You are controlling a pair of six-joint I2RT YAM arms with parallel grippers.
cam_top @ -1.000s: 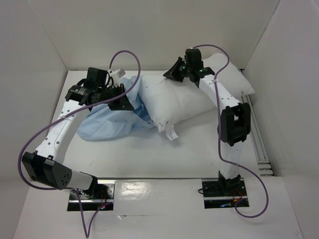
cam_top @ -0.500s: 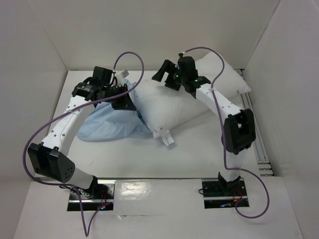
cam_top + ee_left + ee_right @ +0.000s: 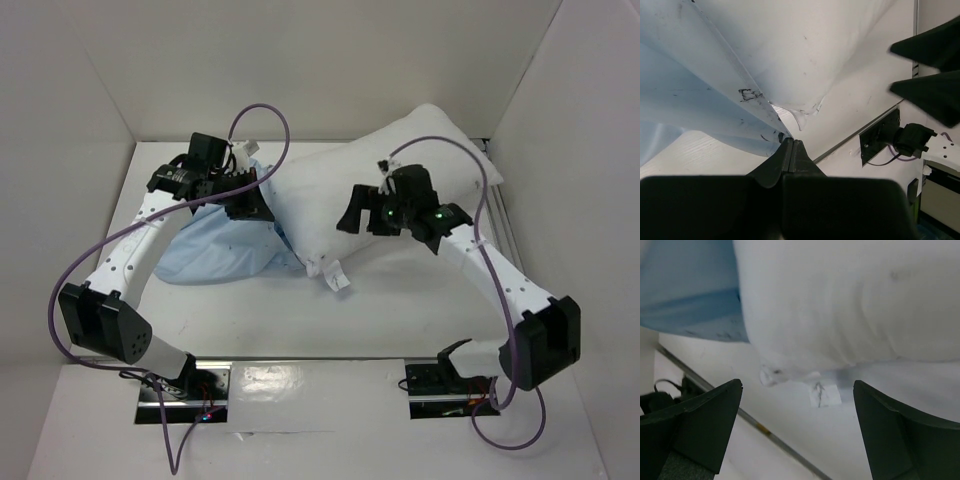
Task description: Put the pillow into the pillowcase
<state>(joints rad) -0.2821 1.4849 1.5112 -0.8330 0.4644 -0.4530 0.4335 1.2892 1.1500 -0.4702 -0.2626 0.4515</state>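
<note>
Left gripper (image 3: 791, 144): jaws pressed fully together. The wrist view shows the hem of the large, wrinkled light blue fabric pillowcase (image 3: 215, 245) running into the fingertips, so it is pinched there, at the left end of the large plump white rectangular pillow (image 3: 400, 170).

Right gripper (image 3: 352, 210): jaws spread wide with nothing between them. It hovers over the near long side of the pillow, towards its left end.

White table (image 3: 300, 320): it carries both items. The pillow lies across its far half.

Pillow: it lies at a diagonal, with the right end farther back and the left end nearer. Almost all of its length is uncovered.

Pillowcase: bunched in a heap directly left of the pillow and touching the pillow's left end, with the raised hem drawn up against it. Whether any of the pillow's corner sits inside the opening cannot be determined. Small dark specks are visible on the fabric near the hem.

Small white tag (image 3: 824, 394): hangs from the pillow's near left corner and lies on the table just beside it.
</note>
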